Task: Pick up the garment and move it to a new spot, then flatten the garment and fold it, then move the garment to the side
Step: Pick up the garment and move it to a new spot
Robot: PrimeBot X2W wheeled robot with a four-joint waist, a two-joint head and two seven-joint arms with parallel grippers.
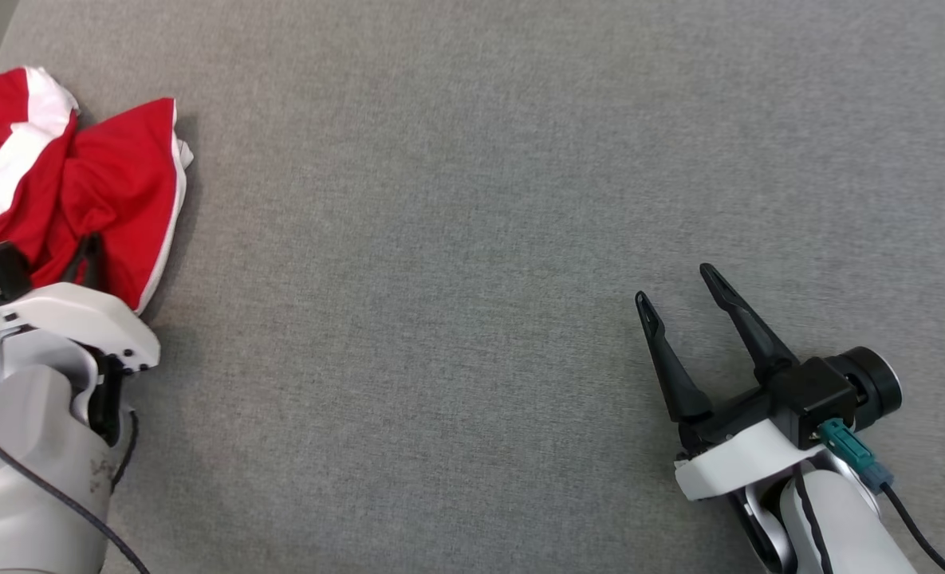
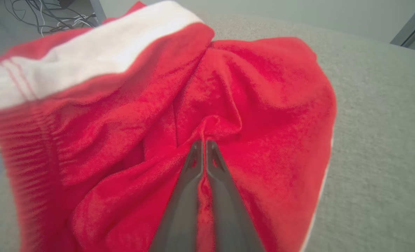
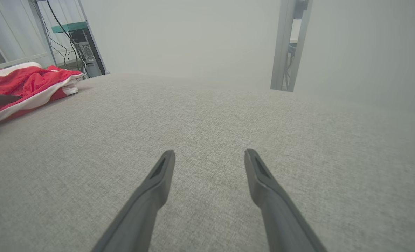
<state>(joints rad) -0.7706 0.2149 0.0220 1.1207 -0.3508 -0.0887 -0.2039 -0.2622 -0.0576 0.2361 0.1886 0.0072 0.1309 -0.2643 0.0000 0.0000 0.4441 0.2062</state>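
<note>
place: lab | signs: computer tower (image 3: 87,56), loose cables (image 2: 49,17), aluminium frame post (image 3: 286,52), grey cloth worktop (image 1: 472,239)

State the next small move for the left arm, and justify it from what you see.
Probably lift the left gripper a little, raising the garment off the grey surface. The gripper is closed on a pinched red fold, and the garment lies bunched at the surface's left edge, with bare room toward the middle. The right gripper hangs open, apart from the cloth.
</note>
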